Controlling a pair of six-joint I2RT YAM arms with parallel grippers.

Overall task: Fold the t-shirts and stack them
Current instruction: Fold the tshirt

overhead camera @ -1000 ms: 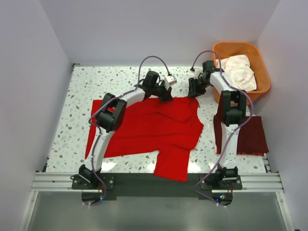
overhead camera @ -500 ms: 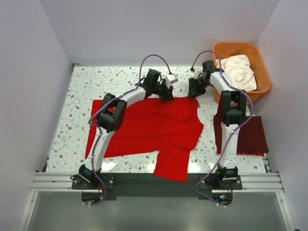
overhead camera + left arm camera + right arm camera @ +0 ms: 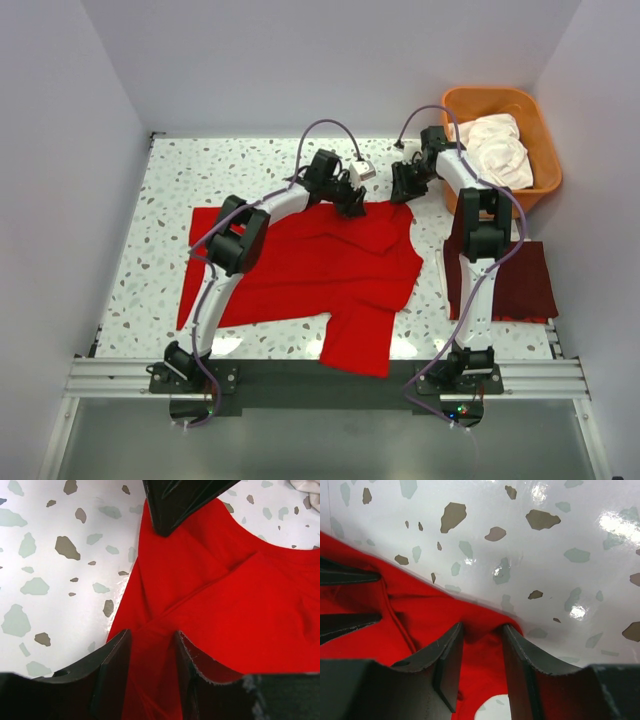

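Red dominates the top view: a soft bright red t-shirt [image 3: 300, 270] lies spread over the middle of the speckled white bench [image 3: 200, 170], one sleeve hanging toward the near edge. The left gripper [image 3: 352, 203] and right gripper [image 3: 403, 190] sit at its far edge, towards the right. A folded dark maroon t-shirt [image 3: 525, 285] lies to the right, and crumpled white t-shirts [image 3: 500, 145] fill the orange plastic tub [image 3: 490, 95] at the far right.

From the left wrist, the left gripper [image 3: 151, 635] stands partly open, a ridge of red cloth lying loose between its jaws, apparently not pinched.

From the right wrist, the right gripper [image 3: 482, 628] is likewise part-way open, straddling the far hem where it meets bare bench.

Such thin cloth should be light, limp and prone to sagging and creasing. It is best pinched at a hem or shoulder seam with both grippers, well apart, so that the fold stays square.

Against a second ago, the left arm has shifted slightly right and nearer, and its jaws have widened from almost closed. The right arm and the red t-shirt look unchanged.
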